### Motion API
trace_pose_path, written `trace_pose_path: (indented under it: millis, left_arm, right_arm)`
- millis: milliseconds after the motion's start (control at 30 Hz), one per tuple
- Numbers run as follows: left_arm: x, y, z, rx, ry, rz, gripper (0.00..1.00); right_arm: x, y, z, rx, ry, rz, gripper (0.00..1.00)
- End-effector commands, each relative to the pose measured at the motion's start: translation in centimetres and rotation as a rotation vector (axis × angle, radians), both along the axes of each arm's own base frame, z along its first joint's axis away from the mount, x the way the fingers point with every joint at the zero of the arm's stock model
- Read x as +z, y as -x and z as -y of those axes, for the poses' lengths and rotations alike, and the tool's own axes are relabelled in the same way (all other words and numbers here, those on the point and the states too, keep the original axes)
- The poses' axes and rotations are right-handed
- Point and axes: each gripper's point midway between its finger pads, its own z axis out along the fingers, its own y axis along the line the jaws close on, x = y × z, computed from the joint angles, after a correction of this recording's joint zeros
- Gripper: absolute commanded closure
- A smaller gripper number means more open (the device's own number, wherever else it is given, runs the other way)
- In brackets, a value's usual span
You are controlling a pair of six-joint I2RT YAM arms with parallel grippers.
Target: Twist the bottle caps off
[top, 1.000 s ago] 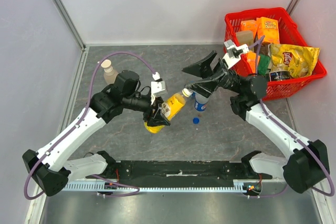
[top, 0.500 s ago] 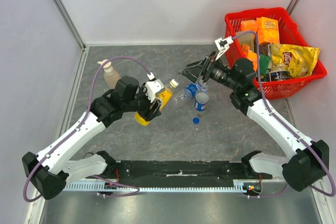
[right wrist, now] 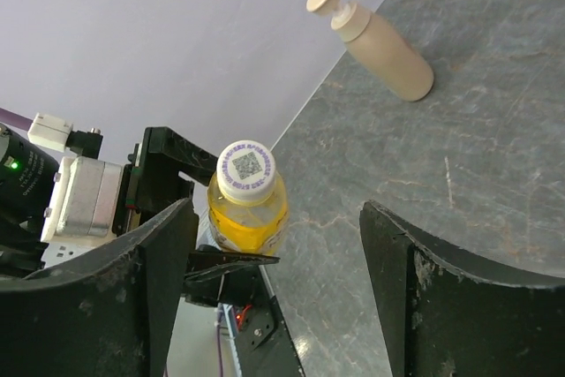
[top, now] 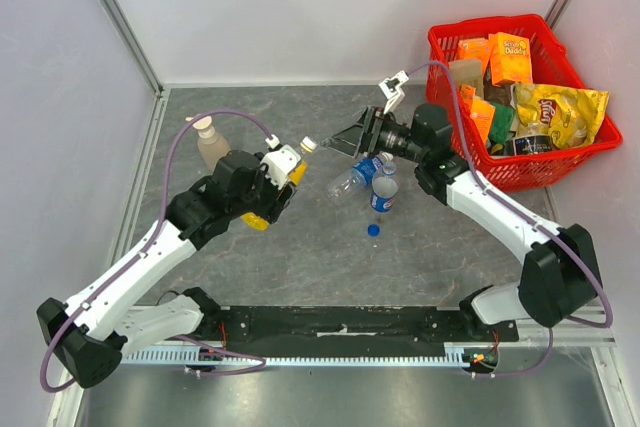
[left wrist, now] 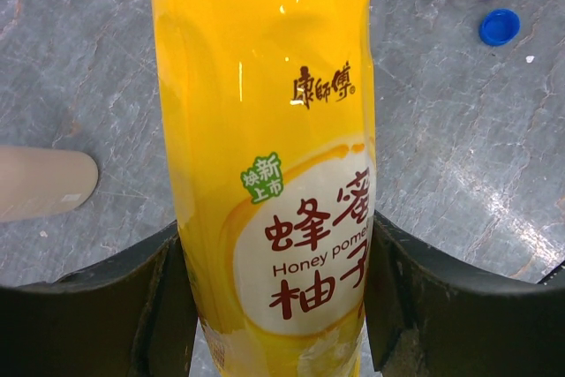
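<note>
My left gripper (top: 281, 176) is shut on the yellow-orange juice bottle (top: 272, 187) and holds it tilted above the table. Its white cap (top: 308, 145) points at my right gripper (top: 338, 143). In the left wrist view the fingers (left wrist: 150, 306) clamp the bottle's label (left wrist: 291, 218). My right gripper (right wrist: 278, 211) is open and empty, with the cap (right wrist: 246, 169) just ahead of its left finger. Two clear blue-labelled bottles sit under the right arm, one lying (top: 350, 179), one upright (top: 383, 193). A loose blue cap (top: 373, 230) lies on the table and also shows in the left wrist view (left wrist: 500, 26).
A beige pump-top soap bottle (top: 208, 141) stands at the back left, also in the right wrist view (right wrist: 380, 41). A red basket (top: 540, 25) full of snack packs sits at the back right. White walls close the table at back and sides.
My left gripper has carried the juice bottle back and to the left, raising its cap end. My right gripper has swung left after it, away from above the clear bottles, still open.
</note>
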Motion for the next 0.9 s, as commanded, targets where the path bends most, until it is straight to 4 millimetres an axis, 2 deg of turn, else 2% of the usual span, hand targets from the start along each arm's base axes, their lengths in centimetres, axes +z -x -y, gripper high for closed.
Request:
trace_pose_path:
  millis: [0,367,433,867]
  left_arm:
    - [0.6,-0.8,0.1,0.046,0.031,0.029,0.98]
    - [0.0,-0.9,0.2,0.047,0.019,0.016,0.98]
    - [-0.1,-0.8,0.3,0.039,0.020,0.012,0.98]
    - [-0.7,-0.8,0.5,0.030,0.016,-0.009,0.98]
  right_arm:
    - [3.2,0.6,-1.7,0.055,-0.064,0.059,0.19]
    - [1.9,0.3,-3.9,0.080,-0.082,0.003,0.32]
    - [1.4,0.1,-4.1,0.079,-0.080,-0.009,0.37]
    - [0.7,-0.2,-4.6,0.082,-0.120,-0.041,0.46]
